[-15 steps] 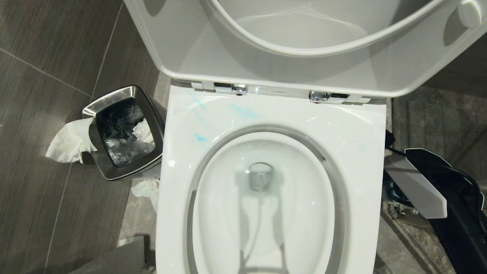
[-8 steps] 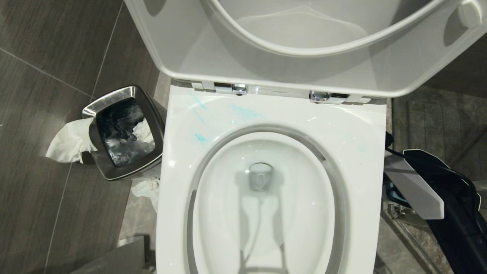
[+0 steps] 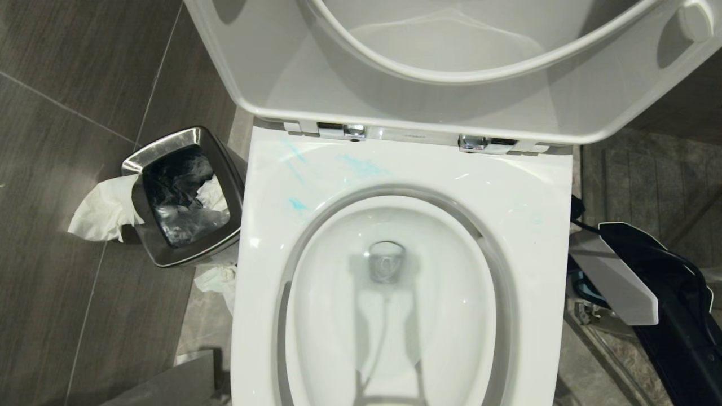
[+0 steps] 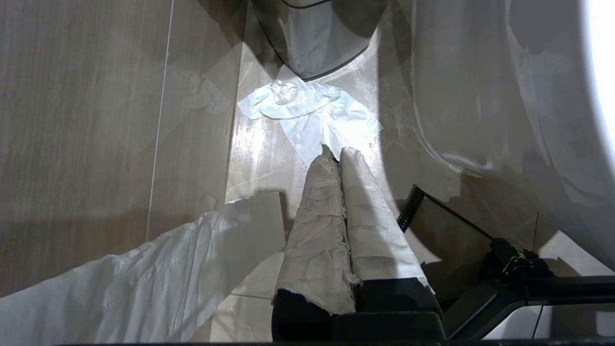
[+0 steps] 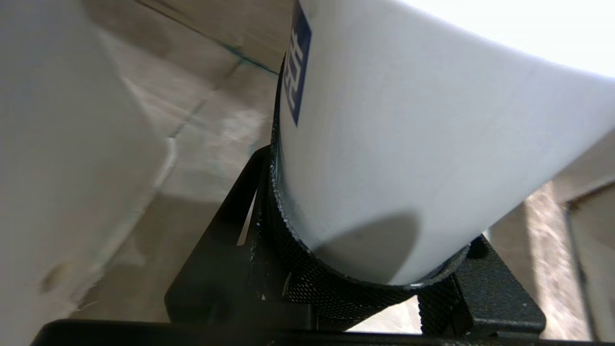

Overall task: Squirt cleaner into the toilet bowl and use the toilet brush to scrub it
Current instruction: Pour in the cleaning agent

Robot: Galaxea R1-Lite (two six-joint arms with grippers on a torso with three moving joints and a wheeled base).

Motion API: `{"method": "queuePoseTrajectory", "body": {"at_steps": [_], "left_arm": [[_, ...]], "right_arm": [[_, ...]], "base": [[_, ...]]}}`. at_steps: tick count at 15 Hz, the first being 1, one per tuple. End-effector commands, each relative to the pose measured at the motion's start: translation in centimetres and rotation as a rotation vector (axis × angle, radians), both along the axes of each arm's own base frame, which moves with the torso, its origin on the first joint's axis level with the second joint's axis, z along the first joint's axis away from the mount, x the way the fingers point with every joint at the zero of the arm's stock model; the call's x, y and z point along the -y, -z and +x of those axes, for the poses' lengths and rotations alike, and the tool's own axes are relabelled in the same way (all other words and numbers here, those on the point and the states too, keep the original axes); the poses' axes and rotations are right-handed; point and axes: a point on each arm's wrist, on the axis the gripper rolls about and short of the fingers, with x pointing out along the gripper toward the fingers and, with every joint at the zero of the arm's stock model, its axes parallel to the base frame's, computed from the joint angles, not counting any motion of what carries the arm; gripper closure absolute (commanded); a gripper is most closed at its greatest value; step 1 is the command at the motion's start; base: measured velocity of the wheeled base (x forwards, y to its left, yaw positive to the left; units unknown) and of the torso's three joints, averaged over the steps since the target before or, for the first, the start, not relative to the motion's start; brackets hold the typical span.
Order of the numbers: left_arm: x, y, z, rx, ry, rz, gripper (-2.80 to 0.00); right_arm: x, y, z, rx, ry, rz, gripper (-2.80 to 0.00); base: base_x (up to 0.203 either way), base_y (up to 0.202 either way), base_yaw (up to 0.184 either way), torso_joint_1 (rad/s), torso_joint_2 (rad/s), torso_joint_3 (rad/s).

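We're looking straight down on the large glossy white ceramic toilet bowl (image 3: pixel 524 186), which fills the middle of the head view, its white oval lid (image 3: pixel 271 84) tipped up at the back above two chrome hinges (image 3: pixel 341 131). Pale turquoise smears of thin liquid cleaner (image 3: pixel 364 165) streak the back left of the flat rim, with a fainter trace on the right side (the basin below looks white, with a dark drain at its centre). Out to the right of the bowl, the right arm's grey-white panel and black body (image 3: pixel 615 276) reach down beside the ceramic. From its wrist we see the right gripper (image 5: pixel 375 269) clasped round a smooth white rounded container with a dark blue label (image 5: pixel 408 120), the black textured pads hugging its curved body, low over beige stone floor. Over on the other side, the left gripper (image 4: pixel 338 156) hangs near the floor beside the toilet's base, its two white-wrapped fingers pressed tight together and holding nothing, pointing at a crumpled white tissue (image 4: pixel 307 110) on the tiles. Left of the bowl, just beside it, stands a small square steel waste bin (image 3: pixel 169 256) with a black liner, white paper (image 3: pixel 98 211) spilling over its edge onto the dark grey floor tiles (image 3: pixel 56 141).
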Motion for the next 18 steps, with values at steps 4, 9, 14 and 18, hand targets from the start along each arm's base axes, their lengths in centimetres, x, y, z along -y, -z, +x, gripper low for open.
{"method": "queuePoseTrajectory", "body": {"at_steps": [4,9,14,18], "left_arm": [[0.0,0.0,0.0,-0.002,0.001,0.0,0.0],[0.0,0.0,0.0,-0.002,0.001,0.0,0.0],[0.0,0.0,0.0,-0.002,0.001,0.0,0.0],[0.0,0.0,0.0,-0.002,-0.001,0.0,0.0]], "right_arm": [[2.5,-2.5,-0.8,0.028,0.136,0.068,0.0],[4.6,-6.5,-3.6,0.022,0.138,0.11,0.0],[4.9,-10.8,-8.8,-0.008,0.113,0.187,0.0],[4.1,-15.6,-14.9,0.024,0.077,0.241,0.0]], "base": [[0.0,0.0,0.0,0.0,0.0,0.0],[0.0,0.0,0.0,0.0,0.0,0.0],[0.0,0.0,0.0,0.0,0.0,0.0],[0.0,0.0,0.0,0.0,0.0,0.0]]}}
